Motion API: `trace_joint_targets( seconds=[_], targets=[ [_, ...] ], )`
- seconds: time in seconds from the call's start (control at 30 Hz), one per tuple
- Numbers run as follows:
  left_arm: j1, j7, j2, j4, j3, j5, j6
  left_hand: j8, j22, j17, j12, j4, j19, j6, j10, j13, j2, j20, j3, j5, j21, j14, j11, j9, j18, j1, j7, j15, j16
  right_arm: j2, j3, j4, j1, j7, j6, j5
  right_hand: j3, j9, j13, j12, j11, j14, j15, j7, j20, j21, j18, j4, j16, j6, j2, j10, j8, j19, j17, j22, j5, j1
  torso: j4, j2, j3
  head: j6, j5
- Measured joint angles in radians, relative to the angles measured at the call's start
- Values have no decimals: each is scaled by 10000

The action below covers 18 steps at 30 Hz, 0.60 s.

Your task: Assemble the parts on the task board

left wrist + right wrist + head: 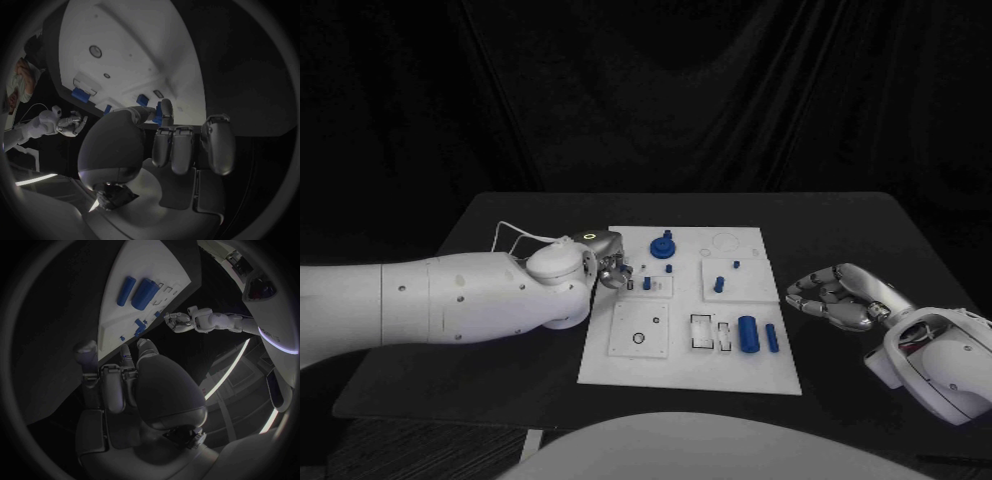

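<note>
The left robot hand [609, 268] sits at the left edge of the task board [625, 360], fingers reaching in over its upper-left block. In the left wrist view a small blue part [159, 114] stands between the thumb and a fingertip [166, 107]; it looks pinched there, though the angle is poor and the contact itself is hard to confirm. The other fingers [172, 150] are curled in below it.

The right robot hand [837, 296] hovers over the black table [848, 215] just beside the board's right edge, fingers curled in with nothing in them.

Outward from the left robot hand, small blue pegs [669, 268] stand in the board's upper middle, a larger blue knobbed piece [662, 245] stands near the top edge, and another short peg [720, 283] stands in the upper-right block. Two blue cylinders [749, 332] lie side by side in the lower right of the board, their long axes running from the board's near edge to its far edge.

The relation that matters: the small part and the upper-left sockets lie directly under the left robot hand's fingertips, so that hand is by far the nearer for seating it. The lying cylinders are closer to the right robot hand, across the board's right edge from it.
</note>
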Motion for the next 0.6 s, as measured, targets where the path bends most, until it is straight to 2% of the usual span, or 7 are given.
trace_joint_targets(
  seconds=[0.1,0.23,0.4,0.6],
  targets=[
    [445,26,139,-142,4,532,538,-1,0,0,-46,-1,0,-41,0,0,-53,0,1,-130,-39,0,0,21,0,53,-40,0,-33,6,0,-1,-1,-4,0,0,0,0,0,0,1,0,0,0,0,0,0,0,0,0,0,0,0,0,0,0,0,0,0,-1,1,0,-4],
    [800,35,328,-376,6,1300,1151,-1,0,0,-85,-56,0,-56,0,0,-64,0,57,-154,-39,0,0,29,-1,64,-56,0,-74,22,0,-5,-2,-13,0,0,0,0,0,0,2,0,0,0,0,0,-1,0,0,0,0,-1,0,0,0,-1,0,0,-3,-3,1,0,-16],
    [972,49,597,-719,-1,2275,1703,-50,0,0,-132,-56,0,-57,0,0,-64,0,57,-171,-39,0,0,31,0,64,-56,0,-112,30,0,-6,-2,-17,0,0,0,0,0,1,3,0,0,0,0,0,-1,0,0,0,-1,-3,0,0,0,-1,0,-1,-6,-4,1,0,-22],
    [1035,101,840,-1085,-3,3211,2128,-50,0,0,-162,-56,0,-58,0,0,-61,1,57,-173,-84,0,1,31,0,66,-54,0,-112,30,0,-4,-2,-21,-1,0,2,1,0,1,4,0,0,0,0,0,-2,-2,0,0,-1,-4,0,0,0,-2,0,-1,-15,-3,1,0,-35]
  ],
)
